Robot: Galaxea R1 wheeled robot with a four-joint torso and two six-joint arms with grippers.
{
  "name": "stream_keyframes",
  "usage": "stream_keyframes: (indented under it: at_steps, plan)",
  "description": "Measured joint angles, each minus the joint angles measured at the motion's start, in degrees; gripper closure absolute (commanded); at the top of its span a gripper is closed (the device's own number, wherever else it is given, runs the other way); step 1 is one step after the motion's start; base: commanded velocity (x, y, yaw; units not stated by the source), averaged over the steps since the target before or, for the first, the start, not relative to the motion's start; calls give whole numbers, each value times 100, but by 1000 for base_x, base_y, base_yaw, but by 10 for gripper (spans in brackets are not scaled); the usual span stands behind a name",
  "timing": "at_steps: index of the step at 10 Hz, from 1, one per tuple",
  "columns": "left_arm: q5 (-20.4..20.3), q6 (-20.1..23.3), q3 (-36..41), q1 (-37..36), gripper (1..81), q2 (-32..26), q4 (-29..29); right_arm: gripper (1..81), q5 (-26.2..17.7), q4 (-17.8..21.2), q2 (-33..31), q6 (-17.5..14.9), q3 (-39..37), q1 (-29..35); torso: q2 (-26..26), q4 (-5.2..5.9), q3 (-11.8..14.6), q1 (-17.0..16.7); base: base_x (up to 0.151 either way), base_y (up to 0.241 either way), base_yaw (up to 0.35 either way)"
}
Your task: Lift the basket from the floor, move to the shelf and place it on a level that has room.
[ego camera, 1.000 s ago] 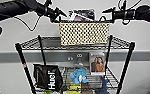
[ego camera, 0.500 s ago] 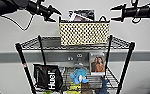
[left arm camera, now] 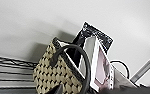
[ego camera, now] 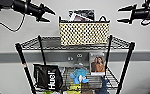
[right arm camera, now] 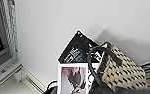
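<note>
A: Left gripper [ego camera: 49, 15]?
B: Open, empty, hovering up left of basket [ego camera: 84, 33], apart from it.
A: Basket?
B: Sitting upright on top level [ego camera: 48, 43] of shelf [ego camera: 126, 65] (magazines [ego camera: 81, 15] sticking out), dark loop handle [left arm camera: 79, 62] free.
A: Right gripper [ego camera: 121, 15]?
B: Open too, up right of basket, gripping nothing. Huel bag [ego camera: 48, 77] on tier below.

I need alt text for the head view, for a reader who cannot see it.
A cream woven basket holding magazines sits on the top tier of a black wire shelf. The left gripper and right gripper hover open on either side, touching nothing.
</note>
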Motion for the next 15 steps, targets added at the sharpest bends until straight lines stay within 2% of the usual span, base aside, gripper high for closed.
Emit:
stream_keyframes:
  at_steps: [7,10,11,13,15]
  plan:
    - [30,-24,1842,-422,10,-2188,-89,10,238,28,-2041,55,2139,307,0,0,5,-4,0,0,0]
    - [350,-24,2175,-540,10,-2903,-127,10,213,-50,-2850,141,2522,356,-7,0,11,-9,0,0,0]
    - [563,-24,2175,-546,10,-3133,-74,10,91,-212,-3044,218,2526,329,-7,0,13,-11,0,0,0]
    - [1001,-18,2098,-527,10,-3544,138,10,-374,-1034,-3319,563,2430,54,-11,0,15,-13,0,0,0]
    - [1219,33,1765,-179,10,-3853,339,10,-484,-1714,-3399,839,2220,-388,-11,0,15,-15,0,0,0]
